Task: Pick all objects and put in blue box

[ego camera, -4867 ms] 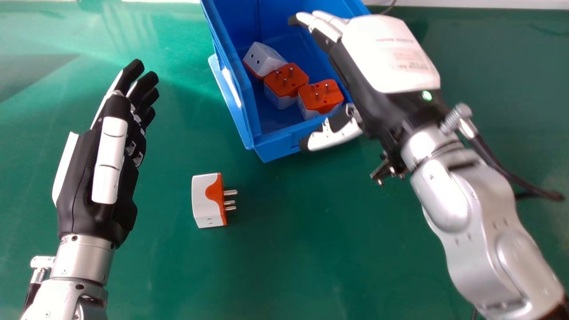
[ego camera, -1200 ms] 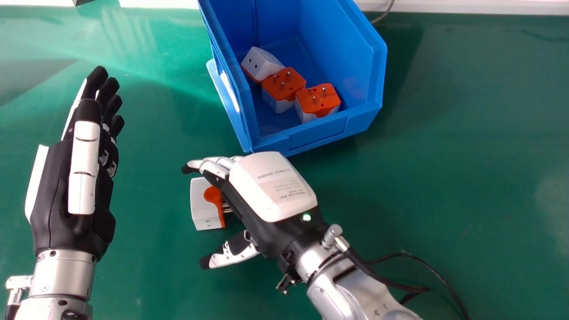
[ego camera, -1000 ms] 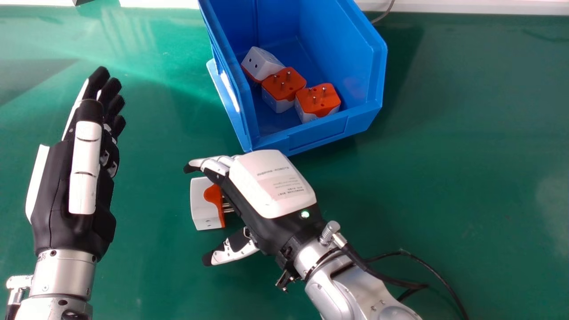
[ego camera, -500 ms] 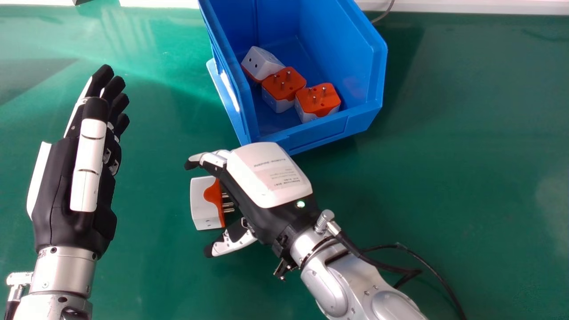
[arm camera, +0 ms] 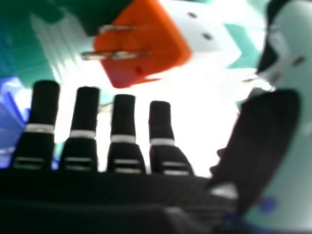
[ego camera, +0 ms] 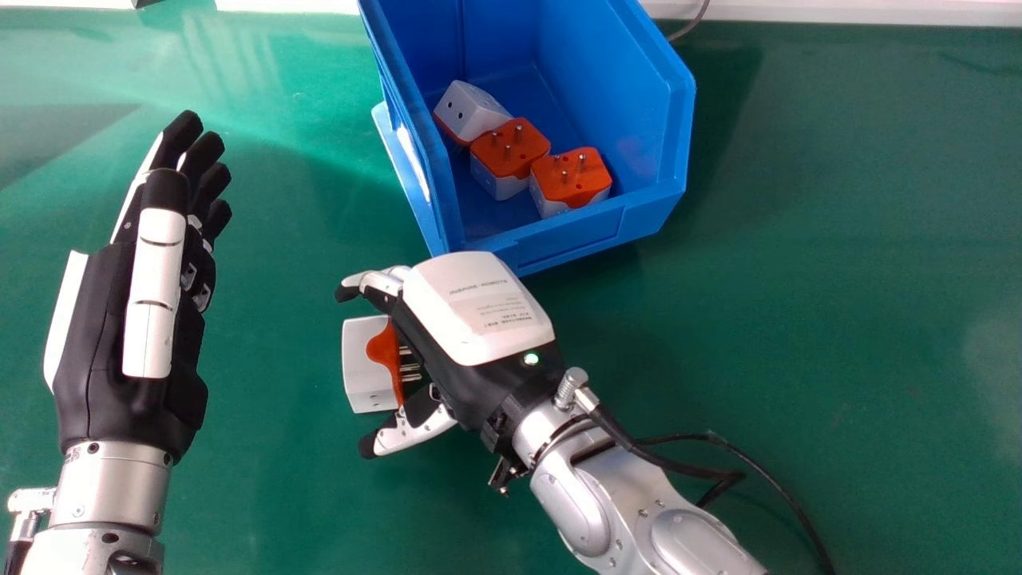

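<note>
My right hand (ego camera: 479,307) is over the table just in front of the blue box (ego camera: 571,237), its fingers slightly bent and its thumb apart from them. Between fingers and thumb lies a white and orange plug adapter (ego camera: 369,367) on the table, prongs toward the palm. In the right hand view the same adapter (arm camera: 146,44) is beyond the fingertips of the right hand (arm camera: 124,131); nothing is gripped. Inside the box lie a white adapter (ego camera: 471,112) and two orange-topped ones, (ego camera: 511,148) the middle adapter and the front adapter (ego camera: 571,180). My left hand (ego camera: 132,319) stands open at the left, fingers straight.
The green table (ego camera: 838,319) stretches around the box and both hands. A black cable (ego camera: 766,471) loops beside the right forearm. A thin grey cable (ego camera: 691,25) runs behind the box at the table's far edge.
From above the box, the right hand has come down beside the loose adapter; lately it shifted slightly forward and its fingers bent a little more. The left hand has moved left since the earliest frame.
</note>
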### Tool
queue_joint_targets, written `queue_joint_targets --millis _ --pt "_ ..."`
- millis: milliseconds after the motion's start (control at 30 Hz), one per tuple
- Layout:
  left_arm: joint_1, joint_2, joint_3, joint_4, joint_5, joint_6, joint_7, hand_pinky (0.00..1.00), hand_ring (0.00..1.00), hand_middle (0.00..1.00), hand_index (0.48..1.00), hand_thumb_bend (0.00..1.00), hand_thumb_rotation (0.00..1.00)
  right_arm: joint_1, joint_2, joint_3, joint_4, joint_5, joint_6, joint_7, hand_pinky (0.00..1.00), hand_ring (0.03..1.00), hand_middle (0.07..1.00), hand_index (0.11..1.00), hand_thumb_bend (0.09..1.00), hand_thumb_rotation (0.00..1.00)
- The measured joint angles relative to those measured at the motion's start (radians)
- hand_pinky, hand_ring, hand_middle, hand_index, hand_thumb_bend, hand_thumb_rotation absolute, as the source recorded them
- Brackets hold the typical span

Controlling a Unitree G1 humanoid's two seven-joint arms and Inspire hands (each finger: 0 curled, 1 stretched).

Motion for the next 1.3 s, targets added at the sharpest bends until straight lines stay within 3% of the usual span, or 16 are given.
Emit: queue_joint_targets --millis 367,467,667,833,1133,1200,1233,1300 --pt "0.001 0.000 -0.007 -0.014 0.001 0.009 0.006 0.96 0.94 0.94 0.915 0.64 0.87 -0.041 0.020 0.015 0.048 0.000 0.021 0.002 0.62 0.733 0.788 0.770 0.772 0.26" --pt "0.002 0.000 -0.010 -0.028 0.001 0.021 0.009 0.96 0.94 0.93 0.913 0.64 0.87 -0.057 0.026 0.018 0.068 0.001 0.022 0.000 0.61 0.725 0.780 0.766 0.779 0.25" --pt "0.002 -0.002 -0.012 -0.039 0.002 0.024 0.017 0.95 0.94 0.93 0.911 0.64 0.87 -0.094 0.035 0.022 0.101 0.001 0.023 0.000 0.61 0.719 0.769 0.761 0.783 0.24" --pt "0.002 -0.003 -0.016 -0.059 0.001 0.042 0.026 0.95 0.94 0.93 0.911 0.63 0.87 -0.112 0.038 0.026 0.117 0.000 0.024 0.000 0.61 0.714 0.765 0.758 0.780 0.24" --pt "0.000 -0.003 -0.021 -0.071 0.000 0.067 0.031 0.95 0.94 0.93 0.916 0.62 0.87 -0.114 0.039 0.025 0.130 0.012 0.019 -0.015 0.59 0.690 0.735 0.728 0.777 0.20" --pt "-0.004 -0.003 -0.021 -0.074 0.000 0.069 0.031 0.95 0.94 0.93 0.916 0.62 0.88 -0.115 0.042 0.021 0.143 0.027 0.014 -0.032 0.54 0.632 0.683 0.695 0.781 0.16" --pt "-0.006 -0.003 -0.021 -0.075 0.000 0.070 0.031 0.96 0.95 0.94 0.918 0.62 0.88 -0.115 0.043 0.021 0.149 0.031 0.011 -0.041 0.48 0.568 0.625 0.658 0.729 0.13" --pt "-0.010 -0.003 -0.021 -0.076 -0.001 0.073 0.031 0.96 0.95 0.94 0.919 0.62 0.88 -0.116 0.042 0.019 0.156 0.035 0.008 -0.053 0.44 0.528 0.591 0.627 0.686 0.10"
